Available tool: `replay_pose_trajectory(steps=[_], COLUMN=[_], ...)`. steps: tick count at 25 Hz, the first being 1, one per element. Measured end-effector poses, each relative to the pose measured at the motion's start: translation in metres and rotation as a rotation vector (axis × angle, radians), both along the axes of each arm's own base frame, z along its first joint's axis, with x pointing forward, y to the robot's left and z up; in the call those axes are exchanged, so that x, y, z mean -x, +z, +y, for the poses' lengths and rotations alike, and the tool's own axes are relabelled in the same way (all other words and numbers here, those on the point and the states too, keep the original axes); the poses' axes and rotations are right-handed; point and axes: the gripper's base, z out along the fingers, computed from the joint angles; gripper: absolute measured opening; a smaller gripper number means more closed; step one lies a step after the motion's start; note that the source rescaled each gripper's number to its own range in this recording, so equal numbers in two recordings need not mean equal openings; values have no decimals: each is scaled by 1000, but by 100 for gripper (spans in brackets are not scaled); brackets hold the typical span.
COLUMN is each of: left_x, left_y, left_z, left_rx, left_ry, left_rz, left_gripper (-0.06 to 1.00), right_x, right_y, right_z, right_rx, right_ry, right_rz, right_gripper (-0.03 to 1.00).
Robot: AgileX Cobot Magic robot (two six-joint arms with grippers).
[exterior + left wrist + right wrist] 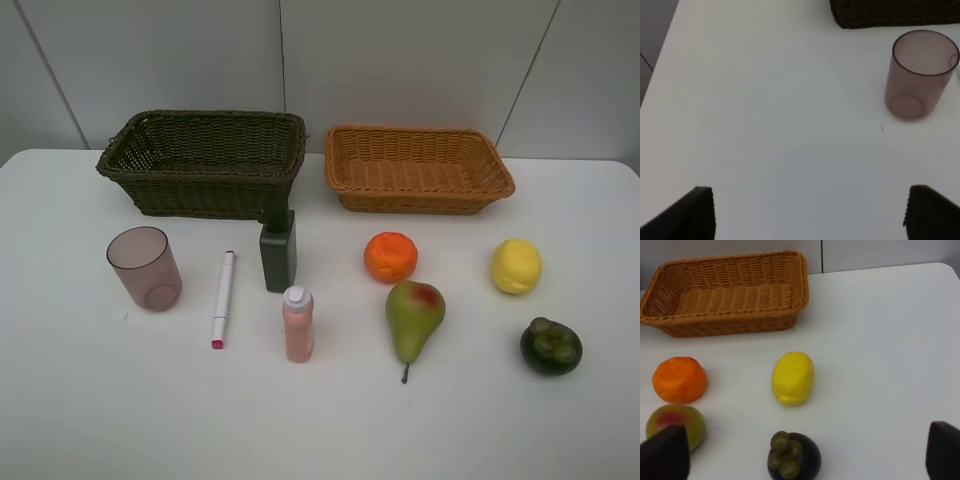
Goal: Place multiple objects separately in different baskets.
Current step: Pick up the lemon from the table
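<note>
Two baskets stand at the back of the white table: a dark olive one point(205, 160) on the left and an orange-tan one point(418, 168) on the right. In front lie a pinkish cup point(145, 267), a white-pink marker point(223, 298), a dark green bottle point(278, 251), a pink bottle point(298, 323), an orange point(390, 257), a pear point(413, 316), a lemon point(516, 266) and a dark green round fruit point(550, 346). Neither arm shows in the high view. My left gripper point(809, 212) is open, short of the cup point(920, 74). My right gripper point(807, 455) is open, raised well short of the dark fruit point(792, 457) and the lemon point(792, 378).
The white table point(90, 400) ends at a grey wall behind the baskets. The left wrist view shows the table's left edge point(662, 47) and a corner of the dark basket point(895, 12). The right wrist view shows the orange-tan basket point(725, 292), orange point(679, 379) and pear point(677, 424).
</note>
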Motion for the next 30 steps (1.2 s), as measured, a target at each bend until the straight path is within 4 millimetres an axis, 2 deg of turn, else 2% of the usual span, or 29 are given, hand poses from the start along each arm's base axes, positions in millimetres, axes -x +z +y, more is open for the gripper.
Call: replay_pose_trajectory(steps=[12,16,18,23,30], left_x=[0,0,0,0,0], left_y=[0,0,0,0,0], left_z=[0,0,0,0,0], left_rx=[0,0,0,0,0], left_ry=[0,0,0,0,0], left_rz=[0,0,0,0,0], left_gripper=[100,100,100,100,100], right_x=[0,4,0,-33,-107], right_y=[2,18,31,55,77], right_z=[0,0,0,0,-1], right_rx=[0,1,2,-1,-2], right_ry=[0,0,-1,-1,0], right_rz=[-11,-74,-69,28,218], right_gripper=[100,100,100,100,100])
